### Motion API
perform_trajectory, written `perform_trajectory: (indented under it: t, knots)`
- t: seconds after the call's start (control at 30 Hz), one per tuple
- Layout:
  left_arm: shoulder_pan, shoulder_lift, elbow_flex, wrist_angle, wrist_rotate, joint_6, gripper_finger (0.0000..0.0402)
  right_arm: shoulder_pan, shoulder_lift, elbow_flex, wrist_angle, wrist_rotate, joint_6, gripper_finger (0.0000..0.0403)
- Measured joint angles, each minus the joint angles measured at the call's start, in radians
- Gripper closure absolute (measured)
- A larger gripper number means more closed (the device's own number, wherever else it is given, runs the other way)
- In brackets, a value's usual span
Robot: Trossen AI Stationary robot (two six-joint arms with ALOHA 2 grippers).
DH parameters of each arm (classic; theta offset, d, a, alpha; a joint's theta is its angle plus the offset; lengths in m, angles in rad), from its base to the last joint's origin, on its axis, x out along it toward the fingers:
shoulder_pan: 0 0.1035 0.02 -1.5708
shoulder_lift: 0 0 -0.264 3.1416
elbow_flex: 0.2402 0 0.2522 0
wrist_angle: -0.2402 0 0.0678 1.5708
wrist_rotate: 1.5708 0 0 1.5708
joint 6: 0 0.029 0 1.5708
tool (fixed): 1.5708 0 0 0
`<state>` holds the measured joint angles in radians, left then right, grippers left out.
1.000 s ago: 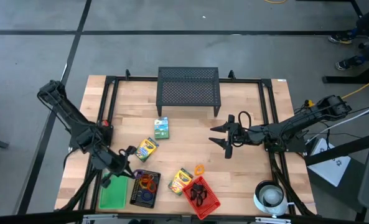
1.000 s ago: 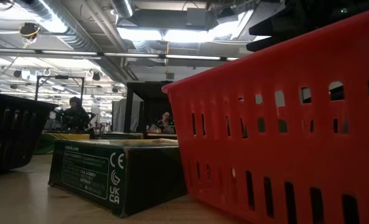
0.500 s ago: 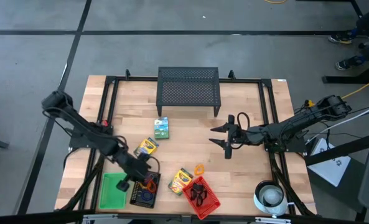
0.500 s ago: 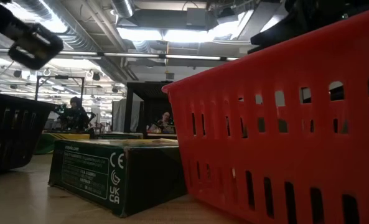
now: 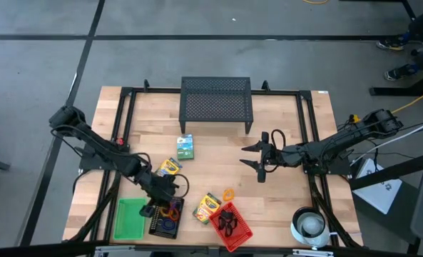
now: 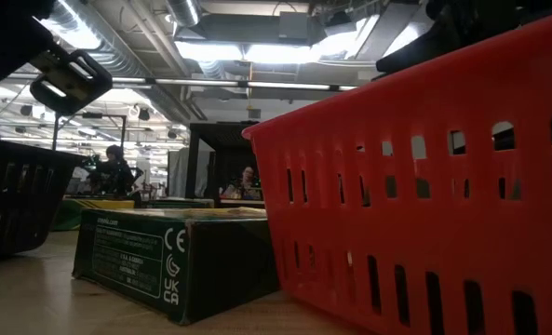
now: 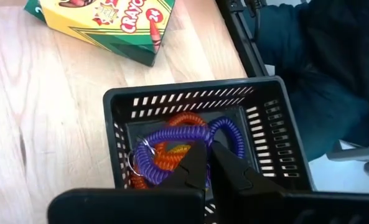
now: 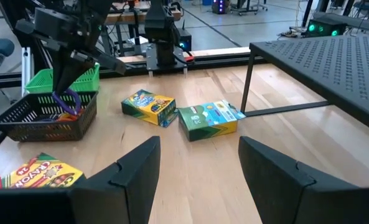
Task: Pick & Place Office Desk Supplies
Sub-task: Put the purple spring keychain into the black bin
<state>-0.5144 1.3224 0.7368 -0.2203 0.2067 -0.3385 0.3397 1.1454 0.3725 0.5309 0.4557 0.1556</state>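
Your left claw (image 7: 209, 163), pressed together, hangs over the black basket (image 7: 277, 130); directly below it the purple coil ring (image 7: 172, 138) is light, springy and tangle-prone, so hook one loop. Right claw (image 5: 258, 160) waits spread, well apart.

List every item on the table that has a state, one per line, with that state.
left gripper: shut on the purple coil ring, above the black basket
purple coil ring: pinched, partly lying in the black basket
black basket: upright, holds orange and purple rings
right gripper: open, empty, over mid-table
red basket: upright, dark items inside
green basket: upright
crayon boxes: lying flat, closed
mesh stand: standing, top bare
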Motion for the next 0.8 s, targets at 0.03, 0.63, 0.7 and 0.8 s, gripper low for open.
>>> perform_trajectory:
  t: [0.03, 0.63, 0.7, 0.8]
  knots:
    - [0.0, 0.0, 0.0, 0.0, -0.001, -0.002, 0.0398, 0.0, 0.0, 0.0, -0.004, 0.0, 0.001, 0.0184]
    - [-0.037, 0.0, 0.0, -0.079, -0.08, 0.075, 0.0379, -0.005, 0.0, 0.0, -0.001, 0.09, 0.097, 0.0184]
    - [-0.047, 0.0, 0.0, -0.079, -0.092, 0.072, 0.0362, -0.009, 0.0, 0.0, -0.001, 0.09, 0.112, 0.0184]
    - [-0.061, 0.0, 0.0, -0.078, -0.121, 0.064, 0.0334, -0.012, 0.0, 0.0, -0.001, 0.09, 0.122, 0.0184]
